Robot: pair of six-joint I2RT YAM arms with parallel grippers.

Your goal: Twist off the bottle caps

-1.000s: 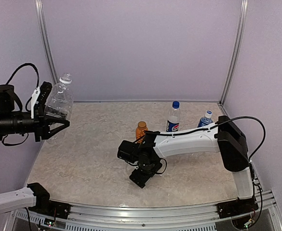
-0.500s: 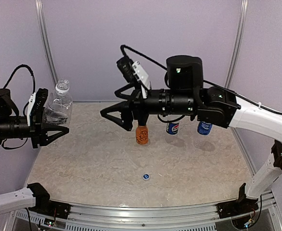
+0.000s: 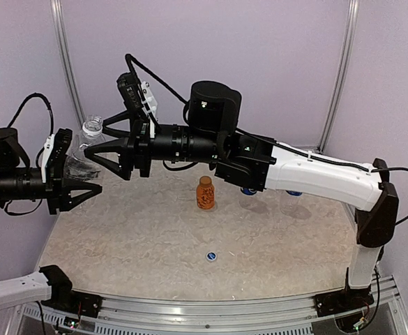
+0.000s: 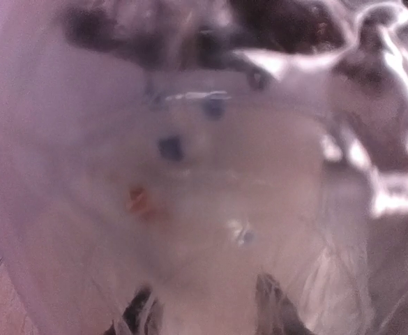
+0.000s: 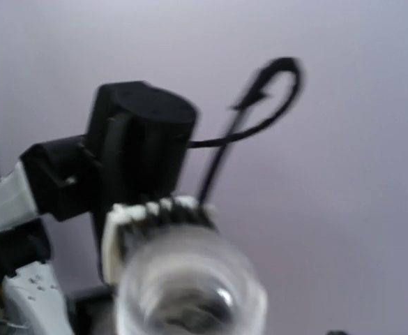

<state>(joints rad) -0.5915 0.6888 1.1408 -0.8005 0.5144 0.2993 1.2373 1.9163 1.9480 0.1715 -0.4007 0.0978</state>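
Left claw (image 3: 77, 166), at the left edge of the top view, pinches the body of the clear bottle (image 3: 91, 132) between its fingers and holds it upright in the air, well above the counter (image 3: 134, 230). The right claw (image 3: 100, 136), carried on an arm stretched across the scene from the right, stands spread, one finger above and one below the bottle's neck; whether either finger touches the plastic cannot be told. In the right wrist view the bottle's round mouth (image 5: 190, 289) is seen end-on and blurred, apparently uncapped, with the left arm's black wrist housing (image 5: 137, 146) behind it. The left wrist view is filled by the bottle's transparent wall (image 4: 204, 209), out of focus. A small blue-and-white cap (image 3: 211, 256) lies flat on the counter near its front, apart from everything else. The orange bottle (image 3: 204, 192) stands upright at mid-counter, its cap on. Behind the right arm only slivers show of the dark-blue-labelled bottle (image 3: 248, 190) and the bright-blue-labelled bottle (image 3: 294, 192).
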